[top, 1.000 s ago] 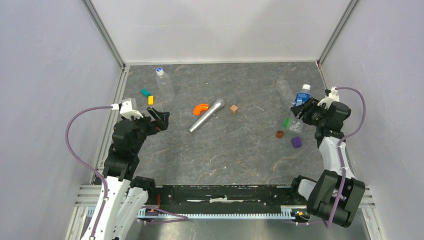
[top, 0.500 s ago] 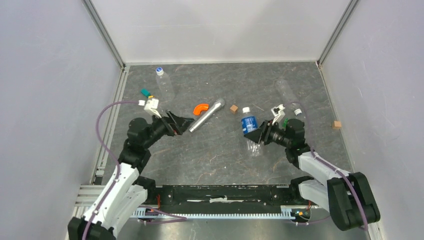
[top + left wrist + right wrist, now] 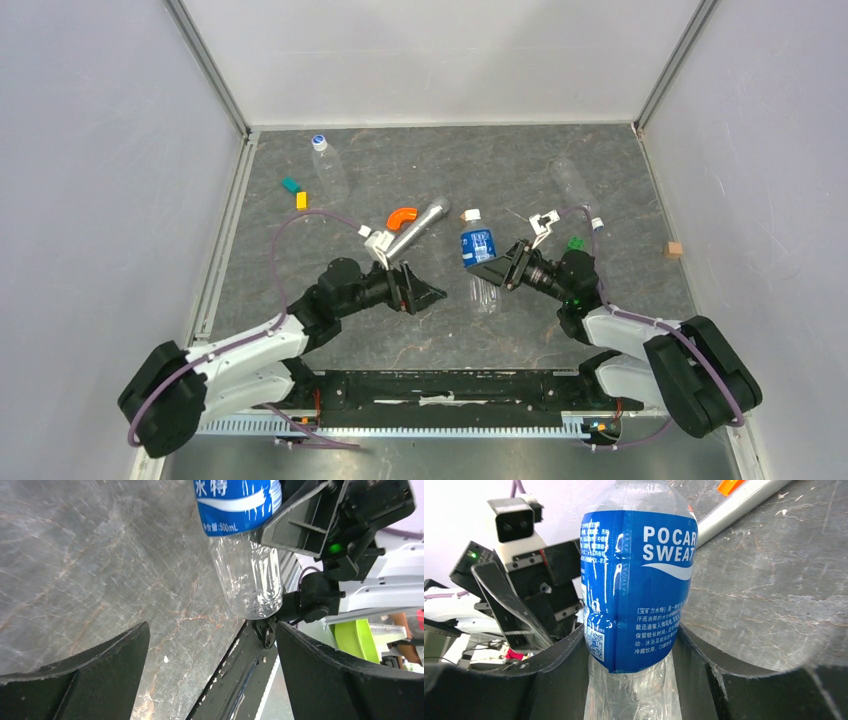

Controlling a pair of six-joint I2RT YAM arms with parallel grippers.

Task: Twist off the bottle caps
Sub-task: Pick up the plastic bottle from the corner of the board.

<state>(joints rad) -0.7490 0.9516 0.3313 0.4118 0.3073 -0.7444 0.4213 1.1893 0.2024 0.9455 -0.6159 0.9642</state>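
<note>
My right gripper is shut on the lower body of the blue-labelled bottle and holds it off the table. Its white cap points away from the arms and is cut off in the right wrist view. My left gripper stands wide open just left of that bottle's base, holding nothing. A clear bottle with a blue-topped cap lies at the far left. Another clear bottle lies at the far right.
An orange curved piece and a silver cylinder lie just behind the grippers. Green and yellow blocks sit at the left, with a small green piece and a brown cube at the right.
My right arm carried the blue-labelled bottle from the right side to the middle. My left arm swung in from the left, its open gripper now close to the bottle's base.
</note>
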